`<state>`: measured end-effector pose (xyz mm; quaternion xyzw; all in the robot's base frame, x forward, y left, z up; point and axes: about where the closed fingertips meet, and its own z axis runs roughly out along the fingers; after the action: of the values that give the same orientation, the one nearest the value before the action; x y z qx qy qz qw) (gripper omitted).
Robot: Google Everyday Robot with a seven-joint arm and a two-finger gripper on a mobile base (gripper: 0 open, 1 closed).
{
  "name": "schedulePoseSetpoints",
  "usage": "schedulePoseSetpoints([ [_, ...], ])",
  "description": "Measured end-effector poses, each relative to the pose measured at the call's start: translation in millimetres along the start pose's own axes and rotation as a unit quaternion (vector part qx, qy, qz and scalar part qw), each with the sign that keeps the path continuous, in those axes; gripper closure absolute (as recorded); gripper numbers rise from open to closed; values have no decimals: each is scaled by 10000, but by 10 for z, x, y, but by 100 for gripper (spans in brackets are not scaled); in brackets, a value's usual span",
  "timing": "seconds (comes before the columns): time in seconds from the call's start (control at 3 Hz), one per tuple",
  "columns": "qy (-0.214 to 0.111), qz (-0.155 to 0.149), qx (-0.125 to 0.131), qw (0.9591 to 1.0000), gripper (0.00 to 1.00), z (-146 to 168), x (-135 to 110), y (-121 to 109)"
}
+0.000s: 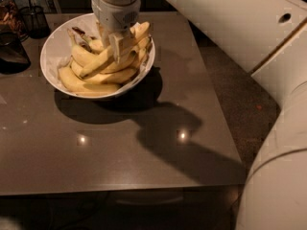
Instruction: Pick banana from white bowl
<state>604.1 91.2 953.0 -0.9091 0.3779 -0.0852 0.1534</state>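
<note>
The white bowl [53, 47] stands at the table's far left, piled with yellow bananas. The banana [93, 65], long and pale yellow, lies diagonally across the pile from lower left to upper right. My gripper [111, 44] slants down into the bowl from the white wrist. Its two fingers [117, 49] straddle the middle of that banana and close against its sides. The banana still rests on the pile. Shorter bananas [88, 84] lie under and beside it.
The bowl sits on a grey-brown table [120, 152]. Dark glass containers [12, 51] stand at the far left edge. My big white arm [268, 56] spans the right side. The table's right edge drops to the floor.
</note>
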Motion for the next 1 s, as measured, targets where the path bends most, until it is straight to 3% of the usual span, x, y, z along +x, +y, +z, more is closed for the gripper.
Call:
schedulePoseSetpoints([
  [0.33,75,542,339,9979,100,-536,-156,28],
  [0.67,74,543,366,9978,100,-532,-156,15],
  [1.0,101,784,415,9960,100,-674,-238,146],
])
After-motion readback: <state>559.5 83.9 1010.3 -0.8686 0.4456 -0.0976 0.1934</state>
